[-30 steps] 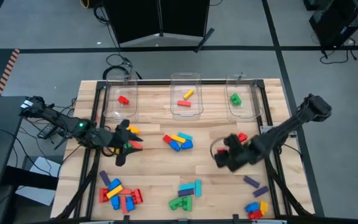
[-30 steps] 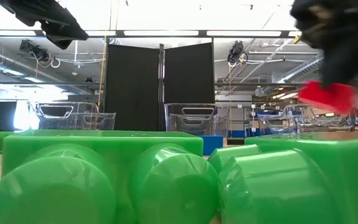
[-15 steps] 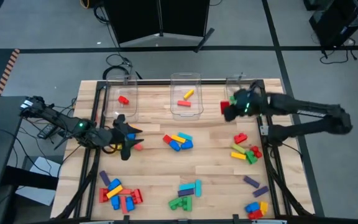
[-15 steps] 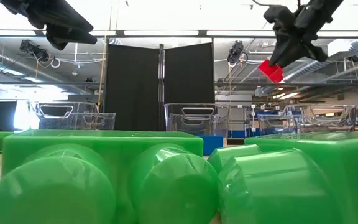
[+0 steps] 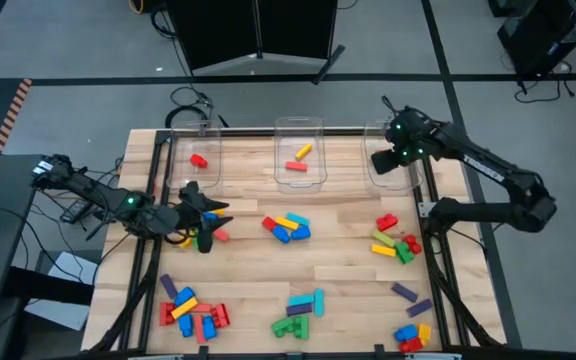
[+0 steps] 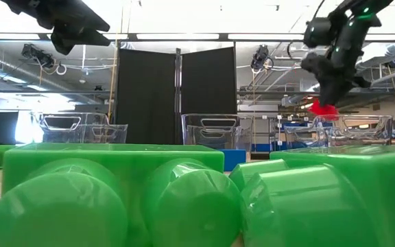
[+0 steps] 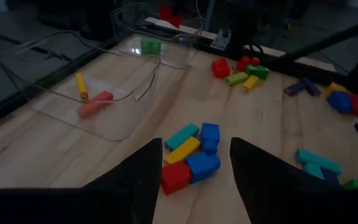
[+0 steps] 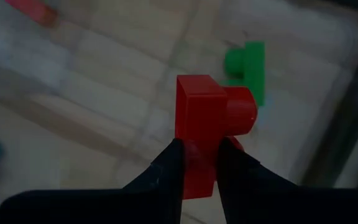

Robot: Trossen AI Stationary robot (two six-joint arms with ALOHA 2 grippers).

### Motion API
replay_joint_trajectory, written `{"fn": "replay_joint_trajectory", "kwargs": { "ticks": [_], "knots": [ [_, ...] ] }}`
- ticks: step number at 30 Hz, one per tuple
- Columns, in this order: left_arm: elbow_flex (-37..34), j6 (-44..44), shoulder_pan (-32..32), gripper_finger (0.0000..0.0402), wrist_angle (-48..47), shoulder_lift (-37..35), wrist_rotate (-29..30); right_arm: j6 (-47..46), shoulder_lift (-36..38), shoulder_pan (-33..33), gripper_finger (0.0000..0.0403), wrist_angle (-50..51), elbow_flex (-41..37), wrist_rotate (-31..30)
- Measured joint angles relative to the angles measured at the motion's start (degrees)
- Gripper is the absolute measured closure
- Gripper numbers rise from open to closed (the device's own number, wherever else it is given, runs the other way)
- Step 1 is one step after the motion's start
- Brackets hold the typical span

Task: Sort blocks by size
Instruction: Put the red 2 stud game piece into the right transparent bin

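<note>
Above right bin [image 5: 393, 170], right gripper [image 8: 199, 163] clamps red block [image 8: 210, 127].

green block [image 6: 108, 199] cropped by low view

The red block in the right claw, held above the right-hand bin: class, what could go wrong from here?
1. The right claw pinches only the upper part of the red block, so it might slip or tilt on release.
2. The claw is over the right bin, near its inner wall; a drop could clip the rim and bounce out.
3. It may land on the green block and tumble.
</note>
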State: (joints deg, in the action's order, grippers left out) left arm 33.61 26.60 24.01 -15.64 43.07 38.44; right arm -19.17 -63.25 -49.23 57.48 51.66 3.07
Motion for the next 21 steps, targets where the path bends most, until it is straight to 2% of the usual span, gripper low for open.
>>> {"fn": "replay_joint_trajectory", "kwargs": {
  "ticks": [9,21],
  "knots": [
    [0.0,3.8,0.0,0.0204,0.0,0.0,0.5,7.0,-10.9,-4.7,0.0322,2.4,0.0,0.0],
    [0.0,4.1,0.0,0.0204,0.0,0.0,0.5,10.6,-20.6,-5.4,0.0315,1.1,0.0,0.0]
  ]
}}
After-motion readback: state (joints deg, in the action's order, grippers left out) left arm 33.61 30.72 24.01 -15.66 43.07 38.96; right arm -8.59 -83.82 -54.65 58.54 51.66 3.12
